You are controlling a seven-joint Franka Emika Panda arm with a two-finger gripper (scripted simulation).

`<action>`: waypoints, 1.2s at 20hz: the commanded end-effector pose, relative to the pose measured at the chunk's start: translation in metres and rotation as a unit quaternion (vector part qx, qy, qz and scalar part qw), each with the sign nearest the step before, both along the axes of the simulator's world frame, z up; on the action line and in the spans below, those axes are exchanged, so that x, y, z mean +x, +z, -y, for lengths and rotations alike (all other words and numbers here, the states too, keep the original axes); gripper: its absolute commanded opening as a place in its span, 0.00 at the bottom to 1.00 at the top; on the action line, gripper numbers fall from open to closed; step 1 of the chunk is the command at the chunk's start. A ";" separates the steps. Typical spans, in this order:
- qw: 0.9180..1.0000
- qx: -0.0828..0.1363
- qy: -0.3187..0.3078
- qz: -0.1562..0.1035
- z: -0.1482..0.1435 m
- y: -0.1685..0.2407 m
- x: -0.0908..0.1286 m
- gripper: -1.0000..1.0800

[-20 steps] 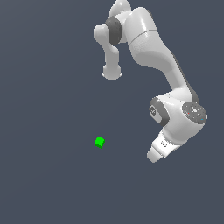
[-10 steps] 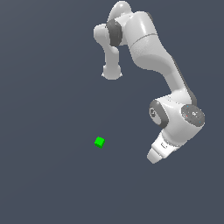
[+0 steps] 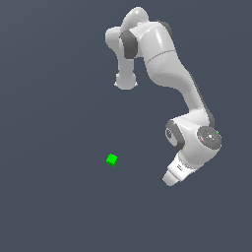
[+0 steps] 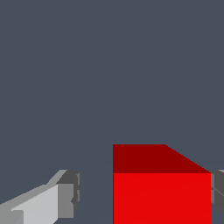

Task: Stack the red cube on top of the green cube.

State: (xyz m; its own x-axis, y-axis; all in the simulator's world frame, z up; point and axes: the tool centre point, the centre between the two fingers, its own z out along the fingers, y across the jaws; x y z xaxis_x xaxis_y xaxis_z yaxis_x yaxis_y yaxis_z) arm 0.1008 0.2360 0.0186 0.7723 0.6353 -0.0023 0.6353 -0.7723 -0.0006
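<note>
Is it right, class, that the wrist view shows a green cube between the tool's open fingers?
Not quite. The cube between the tool's open fingers is the red cube, as the wrist view shows. The green cube lies apart in the exterior view.

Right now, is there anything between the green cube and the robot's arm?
No. In the exterior view only bare dark floor lies between the green cube and the arm's end. The red cube shows only in the wrist view.

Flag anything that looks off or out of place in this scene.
Nothing looks damaged or spilled. One oddity: the red cube sits off-centre between the end effector's fingers, against one finger with a gap to the other. The green cube sits alone, apart.
</note>
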 end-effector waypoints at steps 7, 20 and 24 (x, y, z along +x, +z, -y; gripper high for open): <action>1.000 0.000 0.000 0.001 -0.001 0.001 0.002 0.00; 1.000 0.000 0.000 0.001 0.000 0.016 0.001 0.00; 1.000 0.000 0.000 0.001 0.000 0.041 0.000 0.00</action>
State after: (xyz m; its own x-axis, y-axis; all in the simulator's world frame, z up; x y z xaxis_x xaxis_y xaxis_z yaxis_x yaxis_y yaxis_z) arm 0.1005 0.2358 0.0480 0.7723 0.6352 -0.0031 0.6352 -0.7723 -0.0013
